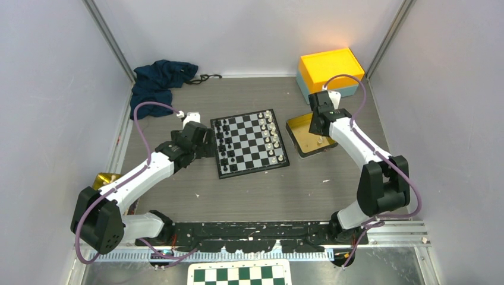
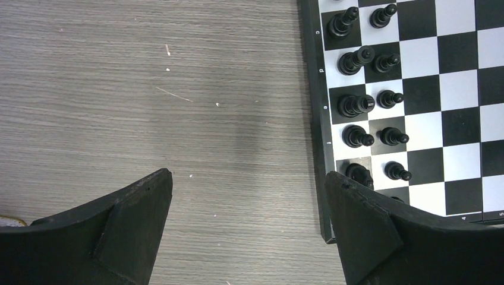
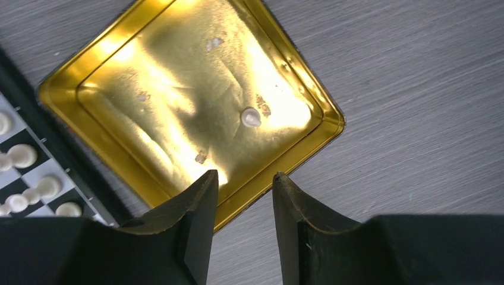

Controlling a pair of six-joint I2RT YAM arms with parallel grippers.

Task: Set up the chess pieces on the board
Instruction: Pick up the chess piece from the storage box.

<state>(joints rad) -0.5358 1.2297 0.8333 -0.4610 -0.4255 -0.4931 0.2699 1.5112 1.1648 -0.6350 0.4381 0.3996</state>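
The board (image 1: 251, 142) lies mid-table, with black chess pieces (image 1: 221, 142) along its left files and white ones (image 1: 272, 139) along its right. My left gripper (image 1: 205, 142) hovers at the board's left edge. In the left wrist view it is open (image 2: 248, 178) over bare table, with black pieces (image 2: 356, 105) just to its right. My right gripper (image 1: 318, 127) hangs over a gold tray (image 1: 300, 127). It stands open (image 3: 245, 176) above the tray's near rim with nothing between its fingers. One white piece (image 3: 250, 117) lies in the tray (image 3: 166, 77).
A yellow box (image 1: 330, 68) sits at the back right and a dark blue cloth (image 1: 159, 80) at the back left. A gold object (image 1: 106, 178) shows by the left arm. A green-and-white checkered panel (image 1: 239, 274) lies below the arm bases. Walls close in on both sides.
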